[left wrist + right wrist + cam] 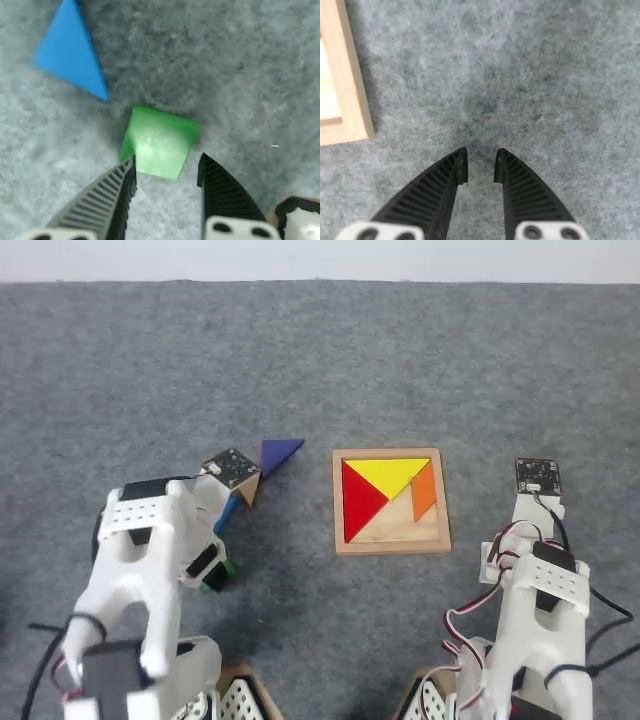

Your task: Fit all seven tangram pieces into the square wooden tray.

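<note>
**Grey felt-covered desk** [420,350], one. Open felt runs across the upper frame of the high view.

**Loose tangram pieces**, four, all left of centre in the high view.
- Green square piece [222,575] [159,142], one, lower left. From above the left arm covers most of it. In the left wrist view it lies flat on the felt. The left claw [166,172] has its jaws well apart, one tip on either side of the square's near edge. Whether they touch it cannot be told.
- Blue triangle piece [226,512] [70,50], one. It is near the green square but apart from it, and the arm cuts it off in the high view.
- Tan wedge-shaped piece [247,490], one. It is partly under the arm's camera board, so its outline is hard to make out.
- Dark blue triangle piece [280,452], one, in full view. Bare felt separates it from the tray.

**Square wooden tray** [390,548] [350,75], one, right of centre. It holds three pieces.
- Red triangle [360,502], at the tray's left.
- Yellow triangle [385,475], along the tray's top.
- Orange piece [424,490], at the tray's right edge.
- Bare wood shows in the tray's lower part.

**Right claw** [480,162], one. It sits over bare felt near a tray corner, jaws narrowly apart and holding nothing.
</note>
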